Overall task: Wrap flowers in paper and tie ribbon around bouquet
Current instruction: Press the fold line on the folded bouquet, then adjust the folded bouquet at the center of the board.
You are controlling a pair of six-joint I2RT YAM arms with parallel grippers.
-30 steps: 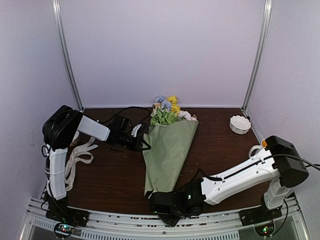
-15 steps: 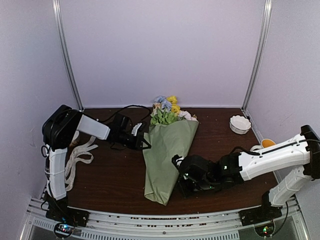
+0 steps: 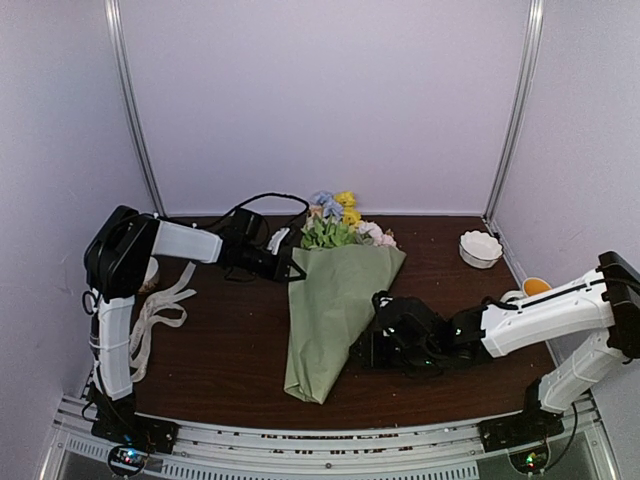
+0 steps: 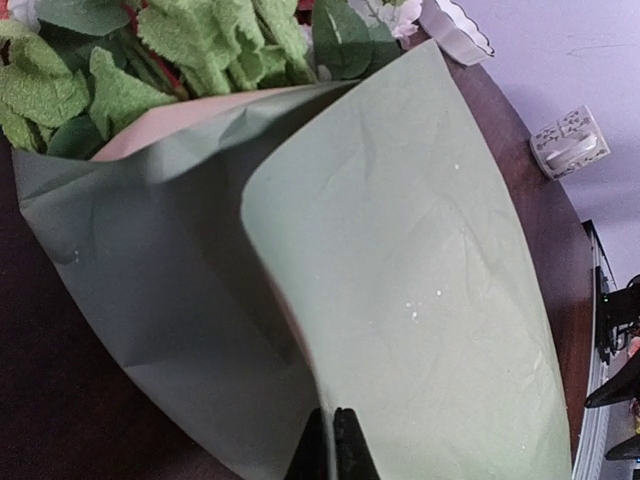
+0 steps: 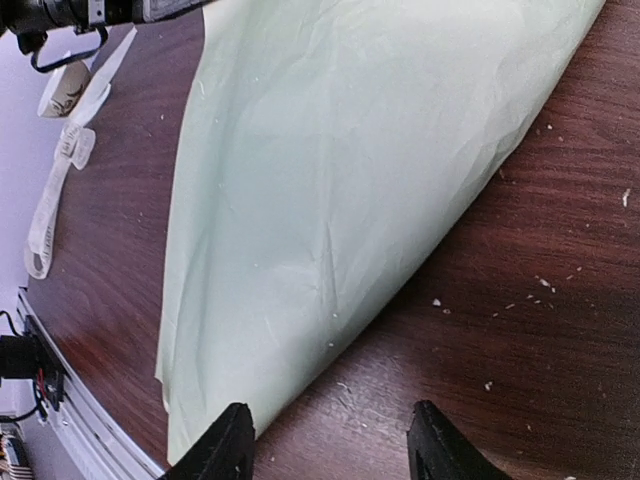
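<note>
The bouquet lies in the middle of the table as a cone of sage-green paper (image 3: 335,310), with the flowers (image 3: 340,222) sticking out at its far end. My left gripper (image 3: 293,268) is shut on the paper's left upper edge. In the left wrist view its gripper (image 4: 335,450) pinches the overlapping fold of the paper (image 4: 420,280), below green leaves (image 4: 200,50). My right gripper (image 3: 365,345) is open just right of the cone. In the right wrist view that gripper (image 5: 333,445) straddles the paper's (image 5: 340,180) lower edge and bare table, holding nothing. The cream ribbon (image 3: 160,310) lies loose at the left.
A white scalloped dish (image 3: 480,248) stands at the back right, and an orange object (image 3: 535,286) sits by the right arm. A small white patterned object (image 4: 570,145) rests near the table's right side. The ribbon (image 5: 65,170) trails toward the front edge. Crumbs dot the table.
My right arm swung from the cone's tip at the front edge to its right side, and its gripper opened. The left gripper shifted back a little with the paper. The cone's tip shifted.
</note>
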